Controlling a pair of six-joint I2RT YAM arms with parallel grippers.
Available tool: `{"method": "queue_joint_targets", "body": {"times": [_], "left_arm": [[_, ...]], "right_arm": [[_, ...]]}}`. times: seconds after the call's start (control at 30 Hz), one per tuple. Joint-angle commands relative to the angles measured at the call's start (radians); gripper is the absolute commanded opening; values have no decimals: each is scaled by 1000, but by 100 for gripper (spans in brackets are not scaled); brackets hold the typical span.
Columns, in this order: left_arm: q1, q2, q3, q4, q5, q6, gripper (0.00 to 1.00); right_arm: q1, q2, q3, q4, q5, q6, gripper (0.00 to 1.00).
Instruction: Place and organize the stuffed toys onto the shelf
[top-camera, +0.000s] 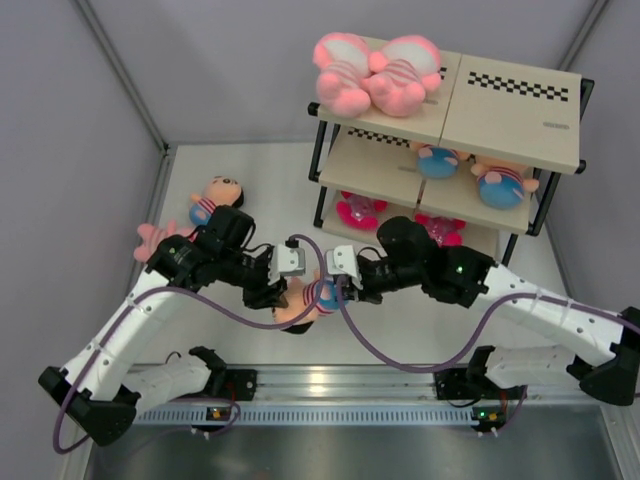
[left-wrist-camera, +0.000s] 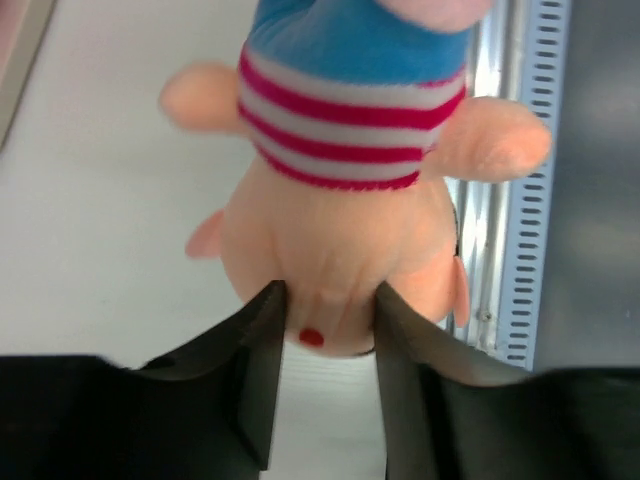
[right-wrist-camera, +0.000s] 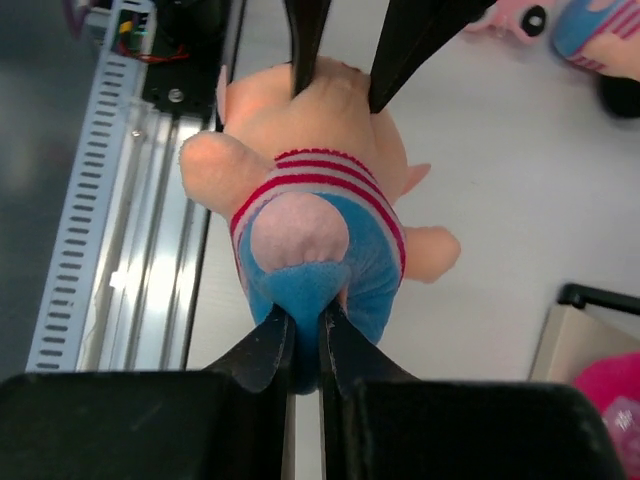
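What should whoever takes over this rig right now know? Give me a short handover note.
Left gripper: pinching the head of a tan toy in front of the shelf.
Right gripper: shut on the same toy's blue end, opposite the head.
Done: two pink toys on the top board, two blue-shirted toys on the middle, two magenta toys on the bottom.
Left: shelve the held toy, then the blue-shirted toy and pink toy lying on the table at left.
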Motion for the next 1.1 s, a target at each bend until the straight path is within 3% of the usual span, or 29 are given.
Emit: {"method": "queue_joint_targets", "body": {"times": [0.0,0.03,0.1,0.13,0.27,0.37,0.53,0.7,0.93,1.07], "left_arm": [[4,-21,8,137,-277,-167,48],[4,-27,8,148,-308,-184,61],[5,-44,15,165,-395,-224,97],[7,-51,24,177,-425,-233,99],[13,-79,39,197,-590,-270,99],[18,-90,31,199,-655,-274,99],[24,-90,4,202,-643,-281,99],[25,-88,-2,200,-635,-276,99],[25,-104,-28,200,-620,-270,99],[25,-107,-38,200,-623,-270,99]], "right_arm": [[24,-143,-48,152,246,144,0],[26,-165,-59,166,301,150,0],[26,-220,-82,167,473,164,0],[26,-235,-84,163,534,167,0],[28,-277,-43,146,717,166,0],[29,-245,2,175,761,146,0],[32,-93,53,276,1085,65,0],[25,83,71,462,1315,-84,0],[-61,179,45,724,1396,-132,0],[-92,194,47,784,1497,-130,0]]}}
